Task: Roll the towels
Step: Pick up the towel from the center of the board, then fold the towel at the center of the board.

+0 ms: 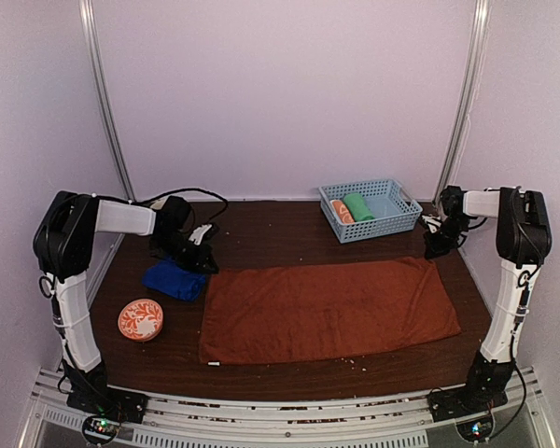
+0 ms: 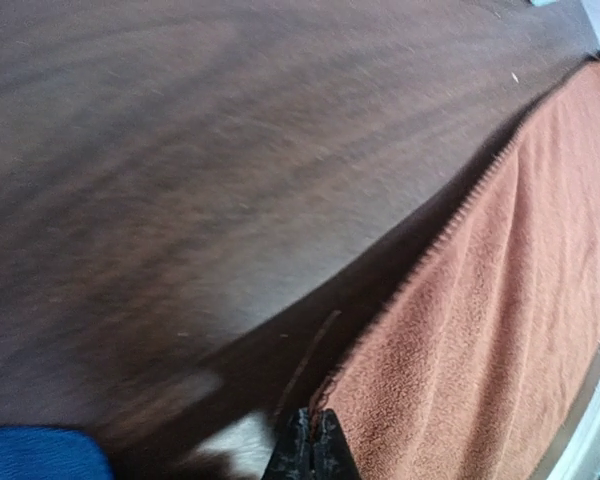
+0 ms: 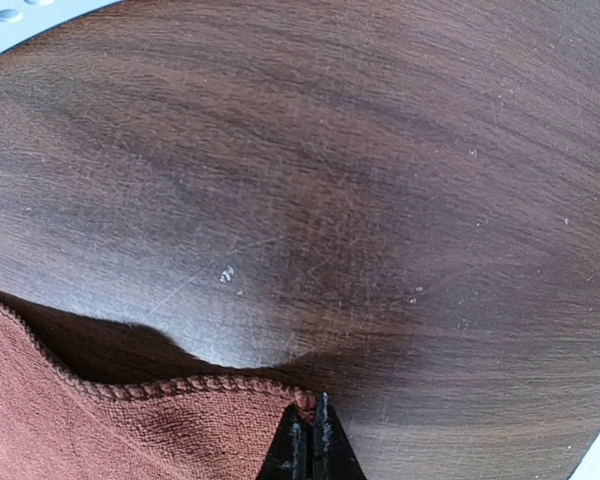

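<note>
The rust-brown towel [image 1: 327, 308] lies flat across the middle of the dark wooden table, long side left to right. My left gripper [image 1: 208, 264] is at its far left corner, shut, and the left wrist view shows the fingertips [image 2: 298, 432] pinching the corner of the rust-brown towel [image 2: 500, 330]. My right gripper [image 1: 437, 252] is at the far right corner, also shut on the hemmed corner of the rust-brown towel [image 3: 130, 430]. The royal blue towel [image 1: 173, 280] lies crumpled left of the brown one, beside the left gripper; a bit of the blue towel [image 2: 40, 455] shows in the left wrist view.
A light blue basket [image 1: 406, 217] at the back right holds a green rolled towel [image 1: 358, 207] and an orange-and-white rolled towel [image 1: 342, 212]. A round orange patterned object [image 1: 140, 319] sits near the front left. White walls enclose the table on three sides.
</note>
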